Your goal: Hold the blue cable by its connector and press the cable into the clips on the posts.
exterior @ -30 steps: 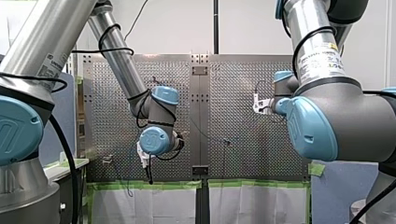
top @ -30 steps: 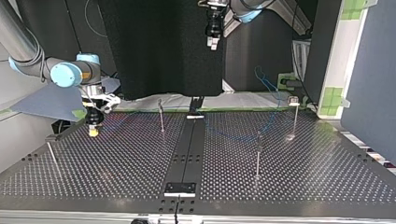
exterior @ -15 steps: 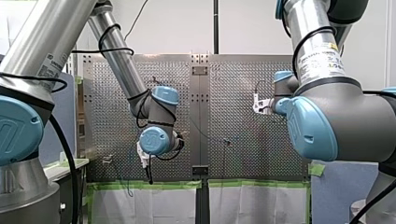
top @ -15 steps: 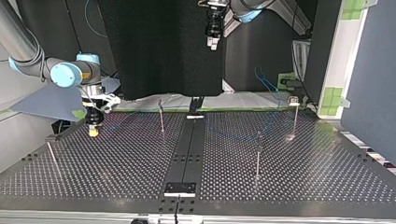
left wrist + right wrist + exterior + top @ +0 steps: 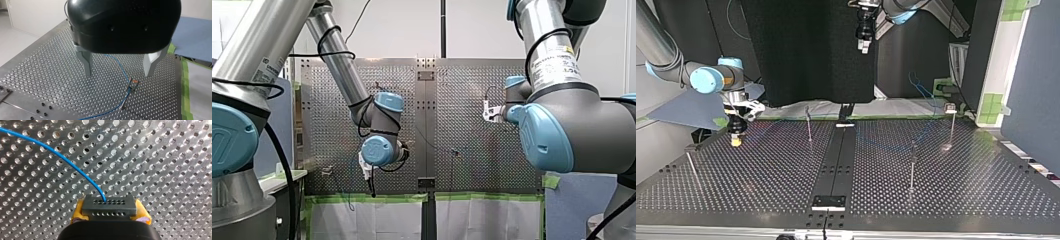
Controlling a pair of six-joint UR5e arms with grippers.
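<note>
My right gripper [image 5: 109,216] has yellow pads [image 5: 79,212] shut on a dark connector [image 5: 109,207]. The blue cable [image 5: 62,161] leaves the connector's face and curves away over the perforated table. In the top view this gripper [image 5: 736,141] hangs just above the table at the view's left. My left gripper [image 5: 863,46] stands high over the table's far edge. Its metal fingers [image 5: 86,61] are open with nothing between them. Below it the blue cable [image 5: 121,70] runs through a post's clip [image 5: 132,85].
Thin posts stand on the table in the top view: one [image 5: 808,125] near the middle rail [image 5: 836,160], one [image 5: 912,167] at the right, one [image 5: 951,125] at the far right, one [image 5: 691,167] at the left. Green tape edges the far side.
</note>
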